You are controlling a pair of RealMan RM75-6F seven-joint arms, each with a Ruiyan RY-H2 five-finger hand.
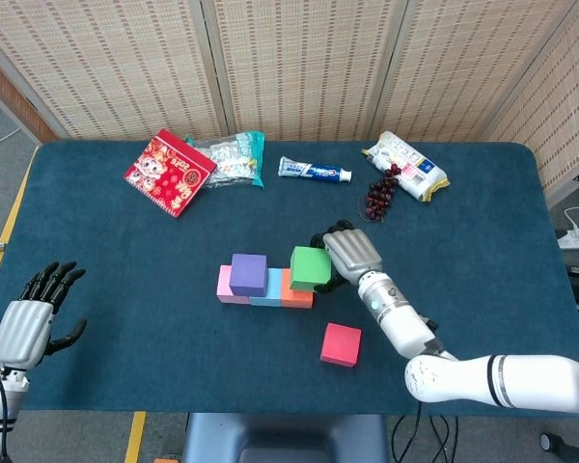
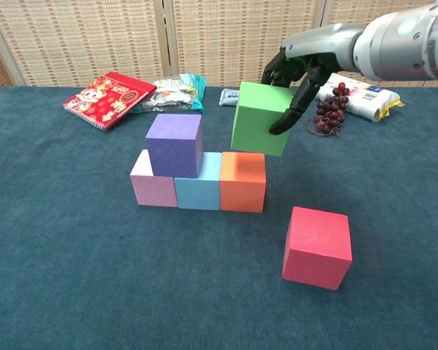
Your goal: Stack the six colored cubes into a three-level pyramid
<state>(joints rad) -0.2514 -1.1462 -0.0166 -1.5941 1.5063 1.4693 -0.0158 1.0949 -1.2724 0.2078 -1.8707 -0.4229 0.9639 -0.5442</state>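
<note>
My right hand (image 2: 301, 69) (image 1: 345, 254) grips the green cube (image 2: 260, 119) (image 1: 310, 268) in the air, slightly tilted, just above the orange cube (image 2: 242, 181) (image 1: 295, 289). The bottom row runs pink cube (image 2: 152, 187), light blue cube (image 2: 198, 189), orange cube, left to right. A purple cube (image 2: 174, 144) (image 1: 249, 274) sits on the pink and light blue cubes. The red cube (image 2: 317, 246) (image 1: 341, 344) lies alone, nearer the table's front and right of the row. My left hand (image 1: 27, 320) hangs open over the table near its left edge.
Along the far side lie a red booklet (image 1: 170, 172), a snack bag (image 1: 232, 156), a toothpaste tube (image 1: 315, 172), a bunch of dark grapes (image 1: 380, 194) and a white packet (image 1: 405, 166). The blue table (image 1: 125, 318) spreads around the cubes.
</note>
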